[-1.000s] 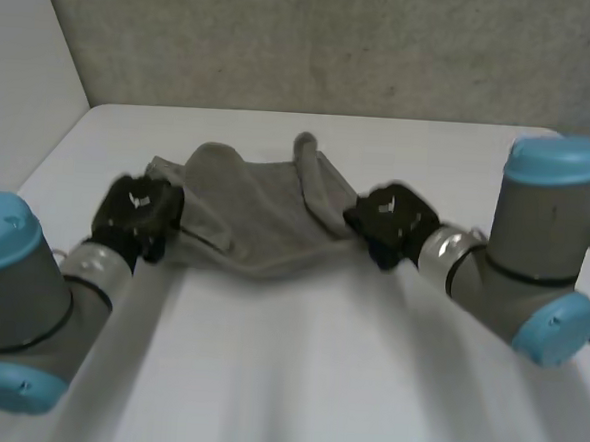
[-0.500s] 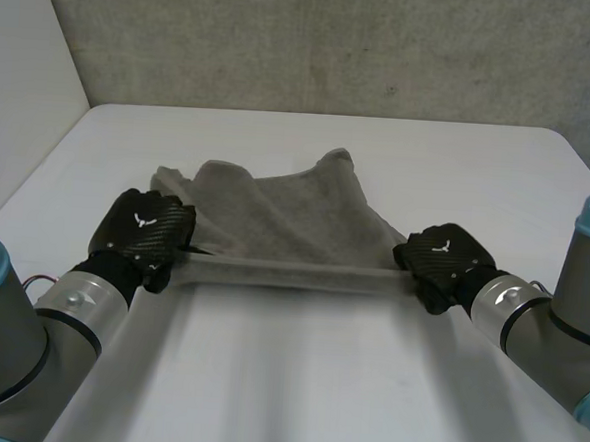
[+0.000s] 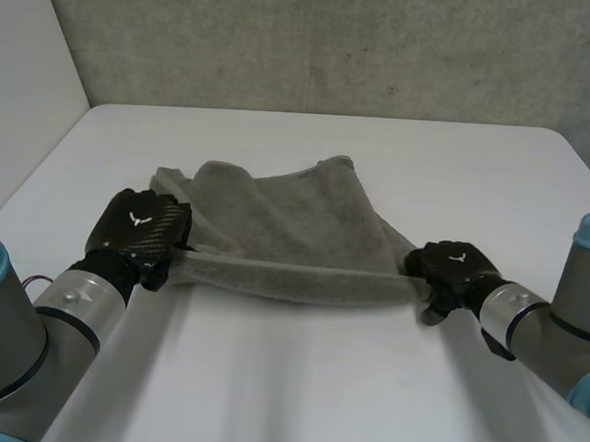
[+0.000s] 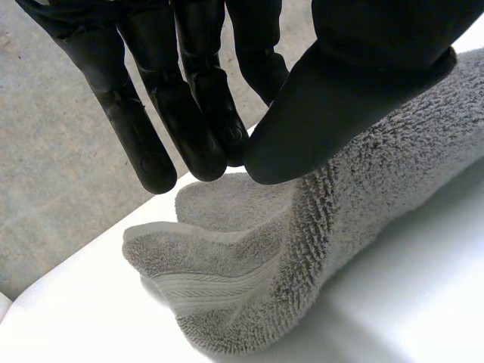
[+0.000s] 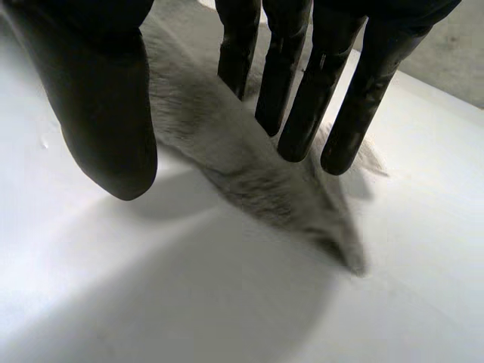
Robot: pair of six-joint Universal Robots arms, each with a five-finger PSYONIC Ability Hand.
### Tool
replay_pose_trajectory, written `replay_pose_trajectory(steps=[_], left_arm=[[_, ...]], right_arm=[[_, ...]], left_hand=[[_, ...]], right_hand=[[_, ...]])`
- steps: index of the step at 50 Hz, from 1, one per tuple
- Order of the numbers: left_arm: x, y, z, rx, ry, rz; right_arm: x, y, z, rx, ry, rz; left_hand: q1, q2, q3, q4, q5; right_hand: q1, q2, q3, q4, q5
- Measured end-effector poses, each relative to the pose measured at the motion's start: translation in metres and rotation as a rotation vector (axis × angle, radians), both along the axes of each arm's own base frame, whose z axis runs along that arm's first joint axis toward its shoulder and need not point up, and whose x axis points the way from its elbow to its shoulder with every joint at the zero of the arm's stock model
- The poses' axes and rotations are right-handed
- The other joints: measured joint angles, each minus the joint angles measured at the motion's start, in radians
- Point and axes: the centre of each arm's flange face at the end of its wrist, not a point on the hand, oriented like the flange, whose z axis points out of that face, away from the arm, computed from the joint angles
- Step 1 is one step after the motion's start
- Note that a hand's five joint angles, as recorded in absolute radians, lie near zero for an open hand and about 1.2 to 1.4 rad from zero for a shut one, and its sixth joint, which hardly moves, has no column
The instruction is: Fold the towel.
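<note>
Towel: a grey terry towel (image 3: 275,225) lies on the white bench (image 3: 315,393), about midway between its two sides and nearer the far wall than the camera
Towel shape: the near edge is drawn out as a thick rolled band running from one robot hand to the other; behind the band the rest of the cloth lies rumpled, with a raised fold toward the far side
Left end of towel: in the left wrist view the towel (image 4: 318,227) runs under the thumb, and its hemmed corner pokes out on the bench just past the fingertips
Left robot hand: the black left robot hand (image 3: 139,227) sits at the left end of the band; its thumb (image 4: 355,83) is closed down on the cloth and nearly meets the fingers (image 4: 144,128), so it is clamped on the towel
Right end of towel: in the right wrist view the towel (image 5: 257,174) tapers to a point that lies flat on the bench beyond the fingertips
Right robot hand: the black right robot hand (image 3: 452,271) sits at the right end of the band; its fingers (image 5: 302,98) are straight and rest over the cloth, while the thumb (image 5: 98,91) stands apart with bare bench between it and the towel, so the hand is spread, not gripping
Arms: the left arm (image 3: 28,335) and right arm (image 3: 559,327), grey with light-blue caps, reach in from the near corners
Surroundings: a speckled grey wall (image 3: 336,43) stands behind the bench
</note>
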Motion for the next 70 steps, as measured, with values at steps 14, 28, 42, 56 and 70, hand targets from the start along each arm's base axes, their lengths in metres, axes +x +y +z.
replay_pose_trajectory(steps=[14, 28, 42, 56, 70], left_arm=[[0.001, 0.001, -0.002, 0.006, -0.002, 0.002], [0.0, 0.002, -0.003, 0.011, -0.004, -0.002], [0.0, 0.002, -0.004, 0.012, -0.005, -0.003], [0.0, 0.002, -0.003, 0.01, -0.004, -0.005], [-0.002, -0.01, 0.045, -0.142, 0.06, 0.004]], right_arm=[[-0.023, -0.015, 0.01, -0.027, -0.003, -0.074], [-0.021, -0.015, 0.009, -0.024, -0.004, -0.066], [-0.02, -0.012, 0.006, 0.0, -0.014, -0.062], [-0.011, -0.021, -0.017, 0.065, -0.095, -0.052], [-0.025, -0.034, 0.123, -0.255, -0.31, -0.119]], left_hand=[[0.0, 0.0, 0.0, 0.0, 0.0], [0.0, 0.0, 0.0, 0.0, 0.0], [0.0, 0.0, 0.0, 0.0, 0.0], [0.0, 0.0, 0.0, 0.0, 0.0], [0.0, 0.0, 0.0, 0.0, 0.0]], right_hand=[[0.534, 0.529, 0.512, 0.52, 0.52], [-0.029, -0.009, -0.021, -0.015, -0.044], [-0.106, -0.078, -0.105, -0.103, -0.122], [0.516, 0.524, 0.509, 0.514, 0.504], [0.612, 0.625, 0.615, 0.619, 0.62]])
